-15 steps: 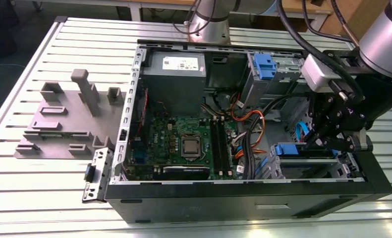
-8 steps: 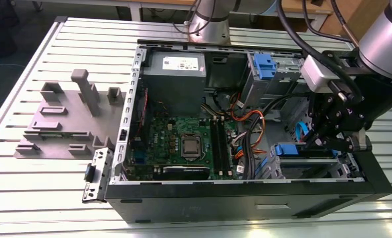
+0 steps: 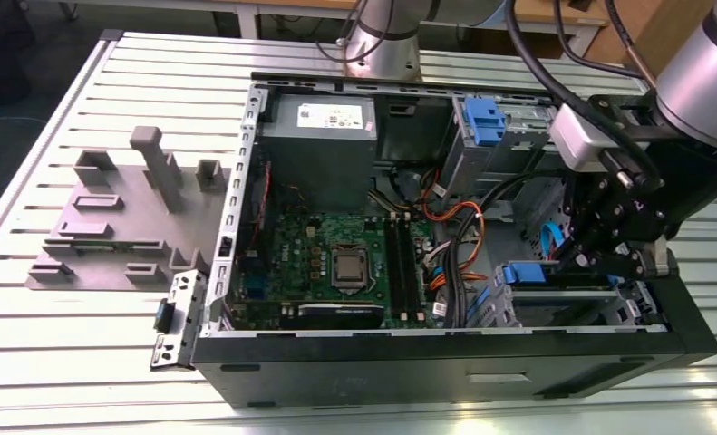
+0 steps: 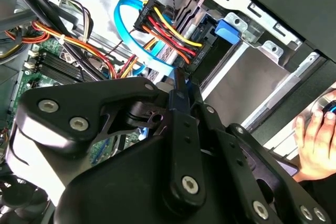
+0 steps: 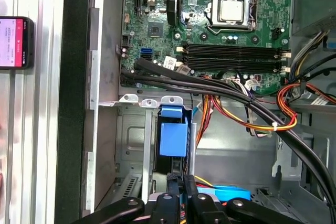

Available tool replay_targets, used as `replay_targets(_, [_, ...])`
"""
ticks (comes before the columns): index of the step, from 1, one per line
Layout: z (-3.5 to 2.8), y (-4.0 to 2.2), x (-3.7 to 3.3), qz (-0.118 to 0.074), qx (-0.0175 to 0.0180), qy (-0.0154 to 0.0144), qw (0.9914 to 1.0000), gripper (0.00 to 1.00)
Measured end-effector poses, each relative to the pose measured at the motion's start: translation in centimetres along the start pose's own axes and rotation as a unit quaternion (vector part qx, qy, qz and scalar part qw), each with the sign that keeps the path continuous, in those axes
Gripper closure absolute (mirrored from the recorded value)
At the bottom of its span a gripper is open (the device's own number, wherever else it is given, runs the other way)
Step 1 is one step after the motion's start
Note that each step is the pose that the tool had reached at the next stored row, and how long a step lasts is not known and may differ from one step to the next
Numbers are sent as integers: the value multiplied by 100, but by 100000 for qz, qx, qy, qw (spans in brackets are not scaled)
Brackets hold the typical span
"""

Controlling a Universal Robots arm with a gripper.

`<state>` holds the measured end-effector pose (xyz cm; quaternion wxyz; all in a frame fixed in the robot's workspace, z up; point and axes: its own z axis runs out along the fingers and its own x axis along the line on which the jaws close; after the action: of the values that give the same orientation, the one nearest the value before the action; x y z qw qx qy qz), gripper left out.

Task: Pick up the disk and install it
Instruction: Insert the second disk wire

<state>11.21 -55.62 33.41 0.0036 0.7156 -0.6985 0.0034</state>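
The disk [image 5: 172, 136] stands on edge in the drive cage [image 5: 131, 145] at the corner of the open computer case [image 3: 455, 362]. Only its blue carrier shows; its flat face is hidden. In the exterior view the blue carrier [image 3: 534, 272] sits in the cage on the exterior view's right, with my black gripper [image 3: 576, 261] right at it. In both wrist views my gripper [image 5: 181, 181] [image 4: 181, 92] is shut beside the carrier.
Black, orange and red cables [image 5: 247, 111] run beside the cage, with a blue data cable [image 4: 128, 30]. Nearby are the motherboard [image 3: 334, 258], a blue bracket [image 3: 485, 122], a grey fixture [image 3: 129, 217], a phone [image 5: 13, 42] and a person's hand [image 4: 315, 140].
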Motion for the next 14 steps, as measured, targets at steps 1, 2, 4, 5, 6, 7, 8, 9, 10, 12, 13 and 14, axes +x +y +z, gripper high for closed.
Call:
replay_targets(1, [6,0,4,27,1,-6,100000,84])
replay_targets(2, [12,0,7,53,1,-15,100000,84])
replay_targets(4, [20,-1,13,91,2,-23,100000,84])
replay_targets(5, [23,0,15,106,1,-21,100000,84])
replay_targets(6, [26,-1,16,114,2,-47,100000,84])
replay_targets(7, [27,-1,16,117,3,-117,100000,84])
replay_targets(8, [27,-1,16,118,3,-135,100000,84])
replay_targets(9, [29,0,16,119,4,-159,100000,84])
replay_targets(10, [30,0,16,119,4,-183,100000,84])
replay_targets(12, [30,0,16,121,5,-206,100000,84])
replay_targets(13, [30,0,16,120,4,-219,100000,84])
replay_targets(14, [30,0,16,119,4,-227,100000,83])
